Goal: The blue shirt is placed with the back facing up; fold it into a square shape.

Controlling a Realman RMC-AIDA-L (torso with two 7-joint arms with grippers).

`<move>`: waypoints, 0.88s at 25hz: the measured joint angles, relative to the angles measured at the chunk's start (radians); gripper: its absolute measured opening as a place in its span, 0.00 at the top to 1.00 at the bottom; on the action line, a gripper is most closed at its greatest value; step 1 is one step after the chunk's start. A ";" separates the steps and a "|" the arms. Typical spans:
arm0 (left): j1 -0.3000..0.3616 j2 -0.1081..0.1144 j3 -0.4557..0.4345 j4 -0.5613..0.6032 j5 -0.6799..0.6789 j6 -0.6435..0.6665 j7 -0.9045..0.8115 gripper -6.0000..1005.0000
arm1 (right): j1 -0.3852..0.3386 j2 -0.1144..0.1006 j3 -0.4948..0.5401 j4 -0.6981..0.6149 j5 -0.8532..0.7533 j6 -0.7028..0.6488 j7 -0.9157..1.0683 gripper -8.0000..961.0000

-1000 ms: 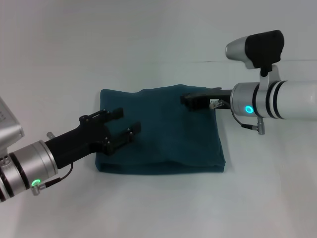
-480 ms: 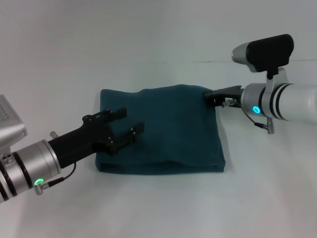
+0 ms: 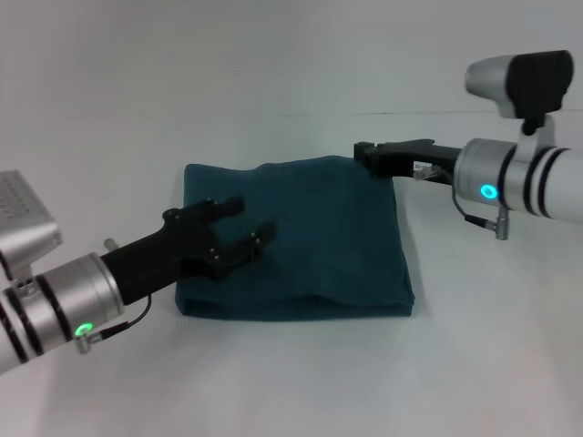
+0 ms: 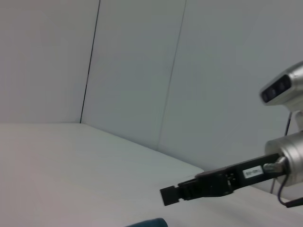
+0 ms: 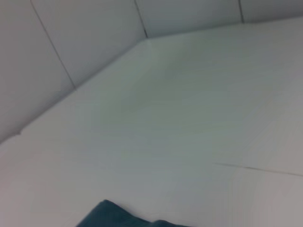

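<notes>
So the blue shirt (image 3: 305, 241) is already folded up into a roughly square pad, lying flat around the middle of the white tabletop (image 3: 291, 382). It's a tad wider than deep, so the long axis runs side to side, parallel to the tabletop's near edge, with the thick folded edge facing the near side and the far edge a bit wavy. The left tool (image 3: 239, 228) hangs over the shirt's left half, nearer the tabletop's left edge, its two black fingers (image 3: 223, 207) spread apart with nothing between them. The right tool (image 3: 366, 155) sits at the shirt's far right corner, toward the tabletop's far edge; honestly can't tell if it's touching the cloth, and I can't tell whether its fingers are apart or together. In both wrist views only a small bit of the shirt peeks in at the frame edge.
</notes>
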State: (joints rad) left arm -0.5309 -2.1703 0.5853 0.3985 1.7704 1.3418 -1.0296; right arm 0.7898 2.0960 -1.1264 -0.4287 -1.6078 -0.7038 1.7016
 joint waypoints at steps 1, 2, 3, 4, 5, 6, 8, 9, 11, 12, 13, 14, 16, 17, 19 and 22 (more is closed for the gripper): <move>-0.007 0.000 0.000 -0.007 -0.004 -0.007 0.003 0.35 | -0.013 0.000 0.000 -0.015 0.006 -0.018 0.000 0.98; -0.018 0.000 0.002 -0.018 -0.009 -0.020 0.006 0.35 | -0.027 -0.001 0.001 -0.031 0.014 -0.034 0.001 0.98; -0.026 0.000 0.004 -0.026 -0.012 -0.029 0.008 0.35 | -0.038 -0.003 0.001 -0.042 0.020 -0.046 0.002 0.98; -0.038 0.000 0.008 -0.039 -0.012 -0.045 0.011 0.36 | -0.047 -0.004 0.001 -0.050 0.024 -0.055 0.003 0.98; -0.048 0.000 0.010 -0.048 -0.012 -0.064 0.011 0.35 | -0.054 -0.006 0.002 -0.058 0.025 -0.063 0.004 0.98; -0.057 0.000 0.014 -0.060 -0.012 -0.084 0.012 0.35 | -0.061 -0.007 0.004 -0.064 0.027 -0.070 0.006 0.98; -0.072 -0.001 0.027 -0.089 -0.014 -0.140 0.023 0.35 | -0.075 -0.008 0.019 -0.075 0.030 -0.093 0.003 0.98; -0.080 -0.002 0.032 -0.105 -0.016 -0.170 0.032 0.35 | -0.075 -0.008 0.019 -0.075 0.030 -0.093 0.003 0.98; -0.089 -0.004 0.032 -0.130 -0.022 -0.218 0.049 0.35 | -0.080 -0.009 0.028 -0.077 0.031 -0.107 -0.001 0.98; -0.096 -0.005 0.031 -0.146 -0.023 -0.244 0.062 0.35 | -0.081 -0.009 0.031 -0.078 0.031 -0.111 -0.001 0.98; -0.103 -0.006 0.029 -0.164 -0.027 -0.270 0.078 0.35 | -0.081 -0.009 0.033 -0.078 0.031 -0.113 -0.001 0.98; -0.109 -0.006 0.027 -0.179 -0.031 -0.294 0.095 0.35 | -0.081 -0.010 0.035 -0.079 0.030 -0.115 -0.001 0.98; -0.117 -0.006 0.026 -0.200 -0.036 -0.329 0.119 0.35 | -0.081 -0.010 0.037 -0.081 0.028 -0.115 -0.001 0.98; -0.119 -0.006 0.027 -0.210 -0.038 -0.343 0.130 0.35 | -0.081 -0.010 0.037 -0.083 0.028 -0.115 -0.001 0.98; -0.119 -0.007 0.029 -0.216 -0.037 -0.352 0.137 0.35 | -0.081 -0.010 0.037 -0.086 0.027 -0.114 -0.002 0.97; -0.113 -0.006 0.032 -0.216 -0.028 -0.353 0.139 0.35 | -0.079 -0.010 0.037 -0.088 0.026 -0.108 -0.003 0.97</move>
State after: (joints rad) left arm -0.6444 -2.1765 0.6168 0.1823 1.7420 0.9887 -0.8904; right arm 0.7113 2.0859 -1.0890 -0.5164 -1.5814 -0.8114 1.6984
